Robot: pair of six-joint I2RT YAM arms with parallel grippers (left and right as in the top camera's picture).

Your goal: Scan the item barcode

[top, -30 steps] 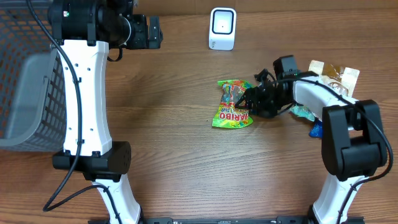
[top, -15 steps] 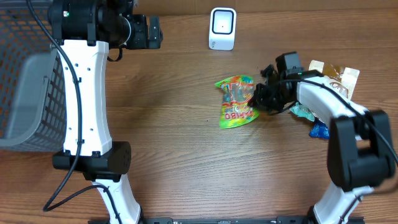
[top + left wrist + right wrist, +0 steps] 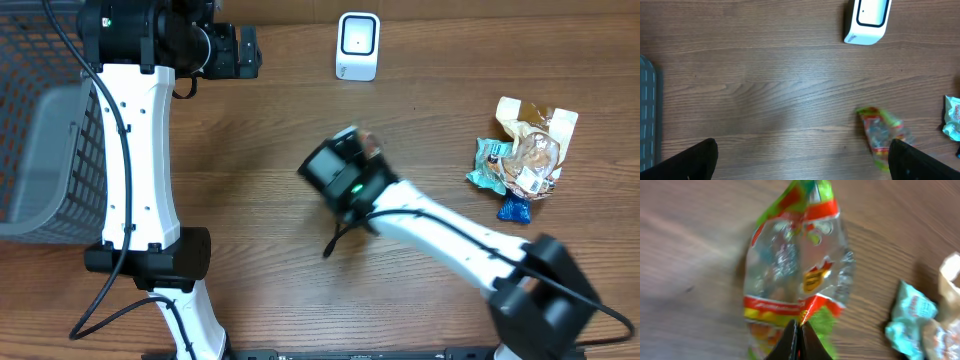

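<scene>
Candy bag (image 3: 795, 275) now farther left

Mock shop checkout in a robotics lab: white barcode scanner (image 3: 357, 45), gummy bag (image 3: 795, 270) & wrapped snacks (image 3: 525, 160) over a wood-grain tabletop (image 3: 260, 200), grey wire basket (image 3: 40, 120) alongside, w/ left arm (image 3: 135, 150) & right arm (image 3: 450, 235) based at its edge.

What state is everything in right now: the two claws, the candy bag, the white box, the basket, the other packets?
Right gripper: shut, pinching the bag's edge.
Green and clear Haribo candy bag: held, crinkled, seemingly lifted off the table.
Left gripper: open, holding nothing.
White box-shaped barcode scanner: upright, untouched.
Grey mesh basket: at the table's left, untouched.
Crumpled snack packets: piled together, untouched.
</scene>
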